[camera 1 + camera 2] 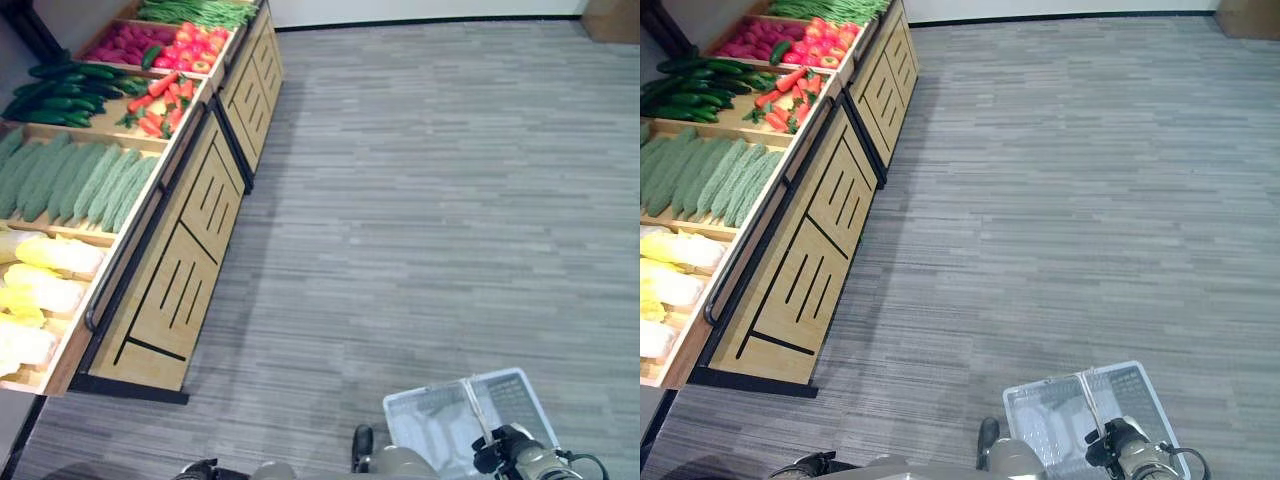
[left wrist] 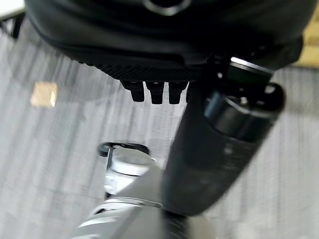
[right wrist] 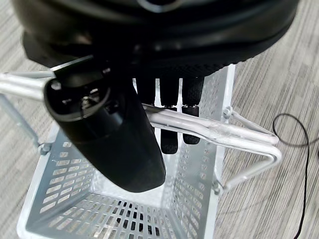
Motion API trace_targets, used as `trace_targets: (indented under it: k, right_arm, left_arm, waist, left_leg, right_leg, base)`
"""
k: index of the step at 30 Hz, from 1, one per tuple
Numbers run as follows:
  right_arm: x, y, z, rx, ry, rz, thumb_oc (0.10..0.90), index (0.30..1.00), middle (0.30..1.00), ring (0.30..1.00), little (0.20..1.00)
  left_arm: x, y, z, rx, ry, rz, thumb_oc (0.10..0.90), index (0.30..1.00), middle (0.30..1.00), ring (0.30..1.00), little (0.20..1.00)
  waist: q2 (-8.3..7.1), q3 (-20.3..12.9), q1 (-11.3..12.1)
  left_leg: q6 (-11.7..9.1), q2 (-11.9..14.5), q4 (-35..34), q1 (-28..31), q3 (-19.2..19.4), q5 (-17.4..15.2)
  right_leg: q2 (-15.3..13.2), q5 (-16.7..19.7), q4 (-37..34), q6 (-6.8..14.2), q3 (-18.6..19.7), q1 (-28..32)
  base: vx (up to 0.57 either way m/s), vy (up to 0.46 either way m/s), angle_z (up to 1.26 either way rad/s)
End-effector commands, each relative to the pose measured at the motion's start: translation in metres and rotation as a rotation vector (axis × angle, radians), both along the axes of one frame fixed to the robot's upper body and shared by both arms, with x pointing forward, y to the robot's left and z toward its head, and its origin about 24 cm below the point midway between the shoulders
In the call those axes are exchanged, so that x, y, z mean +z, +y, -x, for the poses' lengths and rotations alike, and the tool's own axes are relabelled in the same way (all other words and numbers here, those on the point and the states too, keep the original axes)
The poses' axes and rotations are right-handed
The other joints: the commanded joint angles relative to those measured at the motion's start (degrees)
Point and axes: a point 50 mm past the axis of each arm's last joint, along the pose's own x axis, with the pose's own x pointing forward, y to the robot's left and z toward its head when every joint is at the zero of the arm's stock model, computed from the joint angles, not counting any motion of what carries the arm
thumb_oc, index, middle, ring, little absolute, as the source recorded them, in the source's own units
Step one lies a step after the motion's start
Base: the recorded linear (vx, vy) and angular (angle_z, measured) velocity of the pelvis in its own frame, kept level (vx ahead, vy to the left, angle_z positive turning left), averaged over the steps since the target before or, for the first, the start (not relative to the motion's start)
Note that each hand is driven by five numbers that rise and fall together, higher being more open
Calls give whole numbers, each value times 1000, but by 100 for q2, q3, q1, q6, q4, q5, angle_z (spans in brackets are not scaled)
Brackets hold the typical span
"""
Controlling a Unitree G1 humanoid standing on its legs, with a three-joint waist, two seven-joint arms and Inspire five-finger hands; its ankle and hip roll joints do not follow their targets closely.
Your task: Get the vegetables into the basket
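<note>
We see the basket (image 1: pixel 505 400) at our lower right, hanging above the grey floor (image 1: pixel 430 200), a white perforated plastic one with a metal handle (image 3: pixel 209 130). Our right hand (image 3: pixel 114 144) grips that handle: in the right wrist view the fingers (image 3: pixel 169 112) curl over the metal bar from one side and the thumb comes round from the other, so the bar sits clamped between them. Inside the basket we make out only its perforated bottom and walls.

The vegetables lie well apart from that hand, on the wooden stand (image 1: pixel 190 260) along our left. Its sloping compartments hold, from nearest to farthest, pale cabbages (image 1: pixel 45 290), ridged green gourds (image 1: pixel 75 180), dark cucumbers (image 1: pixel 65 92) beside carrots (image 1: pixel 160 100), then purple-red roots (image 1: pixel 130 42) beside red tomatoes (image 1: pixel 195 48), and green beans (image 1: pixel 195 12) at the far end. None of them touches either hand.

Our left hand (image 2: pixel 159 69) shows in the left wrist view, hanging over the floor with nothing in it. Its fingers (image 2: pixel 157 92) show only as short tips past the palm, and we cannot tell whether they are straight or curled.
</note>
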Motion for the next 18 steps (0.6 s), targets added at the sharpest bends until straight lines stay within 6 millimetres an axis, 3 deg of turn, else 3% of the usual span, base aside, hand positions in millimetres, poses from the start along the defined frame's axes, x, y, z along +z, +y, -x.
trace_targets:
  k: [1,4,5,6,8,10,13,18]
  right_arm:
    - [9,-19,2,-54,-22,63,400,300,300,300,300]
    - [8,-17,3,-59,-23,57,400,300,300,300,300]
    - [5,-13,6,-47,-13,48,400,300,300,300,300]
    - [5,-13,7,-47,-12,48,400,300,300,300,300]
    - [2,-7,7,-28,-11,34,400,300,300,300,300]
    - [0,-6,11,-30,-6,30,400,300,300,300,300]
    - [-7,3,23,-30,27,4,400,300,300,300,300]
    - [-12,12,31,-41,54,-23,400,300,300,300,300]
  left_arm:
    - [4,5,-10,-56,-17,-24,900,1000,1000,1000,1000]
    - [3,5,-9,-60,-8,-27,900,1000,1000,1000,1000]
    - [2,5,-4,-66,8,-32,900,1000,1000,1000,1000]
    - [2,5,-4,-67,9,-33,900,1000,1000,1000,1000]
    - [1,7,6,-57,34,-41,900,1000,1000,1000,1000]
    - [1,8,7,-47,35,-40,900,1000,1000,1000,1000]
    - [0,12,18,17,50,-38,900,1000,1000,1000,1000]
    - [2,15,18,-17,64,-54,900,1000,1000,1000,1000]
  waist:
    - [-198,321,94]
    - [-172,318,219]
    - [-121,301,376]
    - [-139,332,379]
    - [-110,309,512]
    - [-116,299,500]
    - [-181,159,538]
    - [-322,54,451]
  left_leg:
    - [572,-39,-1371,188,959,510]
    - [601,-130,-2142,-40,1080,294]
    - [614,-228,-2762,-321,895,520]
    - [614,-245,-2801,-249,902,522]
    - [561,-279,-3234,-363,838,861]
    - [551,-268,-3260,-343,971,915]
    - [673,-333,-3319,-123,753,726]
    - [829,-376,-3379,68,819,465]
  right_leg:
    - [-523,200,16,771,600,-242]
    - [-484,133,-104,854,697,-5]
    - [-404,35,-219,878,807,261]
    - [-421,18,-236,881,808,322]
    - [-288,-125,-354,869,1045,657]
    - [-263,-139,-384,858,1056,714]
    - [-246,-179,-419,855,1180,792]
    - [-364,-153,-459,968,1253,759]
  base:
    - [293,-28,15]
    - [193,37,-11]
    - [238,61,-39]
    - [270,56,-33]
    - [246,48,-48]
    - [128,42,-76]
    - [88,43,-67]
    - [48,88,7]
